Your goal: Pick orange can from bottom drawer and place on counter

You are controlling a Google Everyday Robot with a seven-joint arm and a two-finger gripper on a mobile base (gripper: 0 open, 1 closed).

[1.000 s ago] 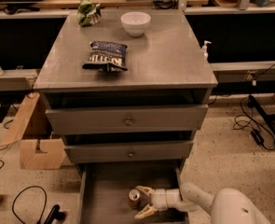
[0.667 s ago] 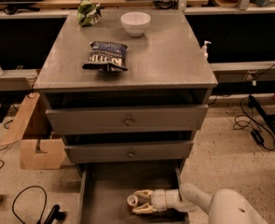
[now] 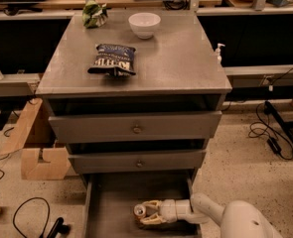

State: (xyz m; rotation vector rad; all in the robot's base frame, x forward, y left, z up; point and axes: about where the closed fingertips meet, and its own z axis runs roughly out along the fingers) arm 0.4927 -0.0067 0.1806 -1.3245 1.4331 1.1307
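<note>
Holds gripper (image 3: 146, 214) around orange can (image 3: 139, 210) in bottom drawer (image 3: 113, 207); cannot tell if clamped. Risks a slip, or clipping the middle drawer (image 3: 136, 161), on lifting.

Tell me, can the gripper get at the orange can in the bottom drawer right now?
Probably yes: the gripper is down inside the open bottom drawer, right at the orange can, with nothing visible between them.

Gripper (image 3: 146, 213) in bottom drawer (image 3: 111, 207), seemingly around orange can (image 3: 139, 210); chip bag (image 3: 112, 59) on counter (image 3: 185, 58).
</note>
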